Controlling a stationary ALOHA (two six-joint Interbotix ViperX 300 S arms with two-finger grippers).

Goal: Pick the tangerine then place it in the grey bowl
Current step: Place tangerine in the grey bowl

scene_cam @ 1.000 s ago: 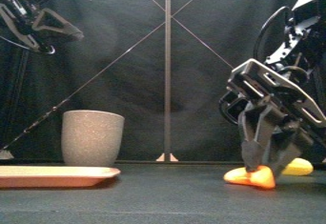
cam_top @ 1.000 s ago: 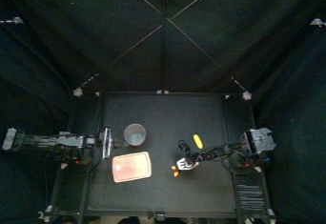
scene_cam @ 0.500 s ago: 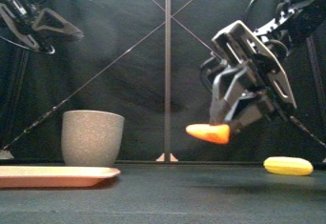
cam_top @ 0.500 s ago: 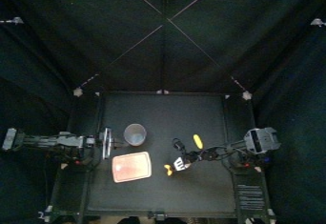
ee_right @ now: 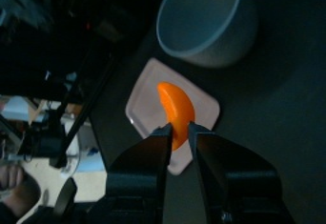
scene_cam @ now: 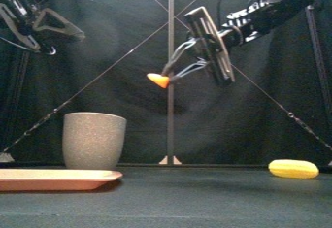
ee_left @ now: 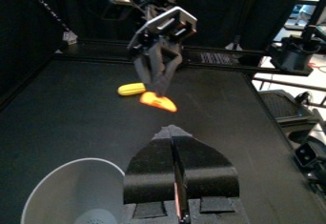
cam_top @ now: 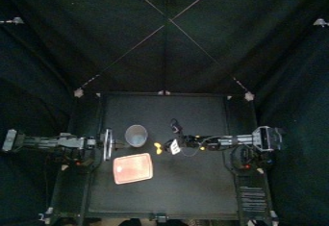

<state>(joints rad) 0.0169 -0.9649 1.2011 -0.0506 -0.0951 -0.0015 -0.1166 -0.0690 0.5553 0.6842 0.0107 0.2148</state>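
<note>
The tangerine (scene_cam: 158,80), a small orange wedge, hangs in the air to the right of the grey cup (scene_cam: 93,140) and well above its rim, touching nothing but the jaws that hold it. The right pincer (scene_cam: 166,76) is pinching it by one end, its arm reaching in from the right and slanting down toward the cup. The right wrist view shows the wedge sticking out beyond the jaw tips, with the cup's open mouth and most of the pink tray (scene_cam: 58,179) lying behind it. That tray rests flat on the desk (scene_cam: 195,203), in front of the cup and just beside its base. A yellow toy (scene_cam: 293,169) lies on the desk far to the cup's right, well apart from everything else. The left pincer (ee_left: 174,142) is raised to the left of the cup, its jaws pressed together on nothing.
</note>
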